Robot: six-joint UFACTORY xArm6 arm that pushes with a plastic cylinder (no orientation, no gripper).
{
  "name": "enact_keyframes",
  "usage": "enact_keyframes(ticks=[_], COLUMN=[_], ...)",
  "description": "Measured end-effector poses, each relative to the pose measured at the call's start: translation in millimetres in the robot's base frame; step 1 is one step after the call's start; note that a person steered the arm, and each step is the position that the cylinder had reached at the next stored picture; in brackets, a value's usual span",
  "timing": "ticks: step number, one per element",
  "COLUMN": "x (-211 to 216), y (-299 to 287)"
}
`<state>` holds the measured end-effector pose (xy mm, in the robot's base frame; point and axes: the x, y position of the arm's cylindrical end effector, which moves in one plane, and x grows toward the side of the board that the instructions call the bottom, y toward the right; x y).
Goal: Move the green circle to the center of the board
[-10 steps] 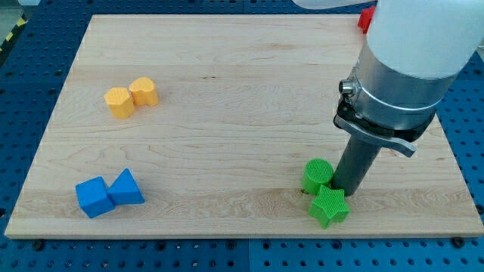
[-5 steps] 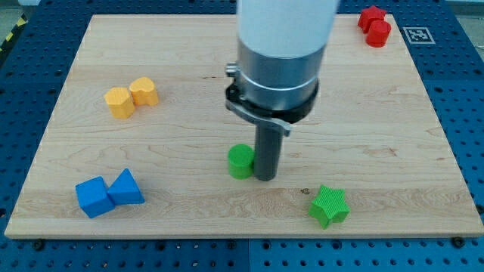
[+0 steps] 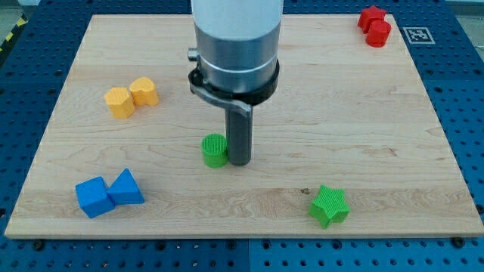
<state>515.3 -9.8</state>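
My tip (image 3: 239, 162) sits on the board (image 3: 363, 136), touching the green circle (image 3: 215, 150) on its right-hand side in the view. No claw on this rig: just the bare rod, so nothing opens, closes or holds.

Green circle: a little left of the board's middle and slightly below it, upright, standing alone.

Key relation: circle lies directly to the view's left of the tip. A push from here would drive it further left, away from centre as I judge it. Centre looks to be up and a touch right of the circle, roughly under the arm's body. Tip would likely need to come round to the circle's lower-left side to nudge it back.

Others, all well apart: green star (image 3: 329, 206) lower right, two blue blocks (image 3: 110, 193) lower left, two yellow blocks (image 3: 131, 97) upper left, two red blocks (image 3: 374, 23) top right corner.
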Motion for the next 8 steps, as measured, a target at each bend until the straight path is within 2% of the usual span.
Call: enact_keyframes(ticks=[1, 2, 6, 7, 8], x=[-6.5, 22.4, 33.6, 2.6, -3.5], y=[-1.2, -21.9, -115.9, -126.1, -103.7])
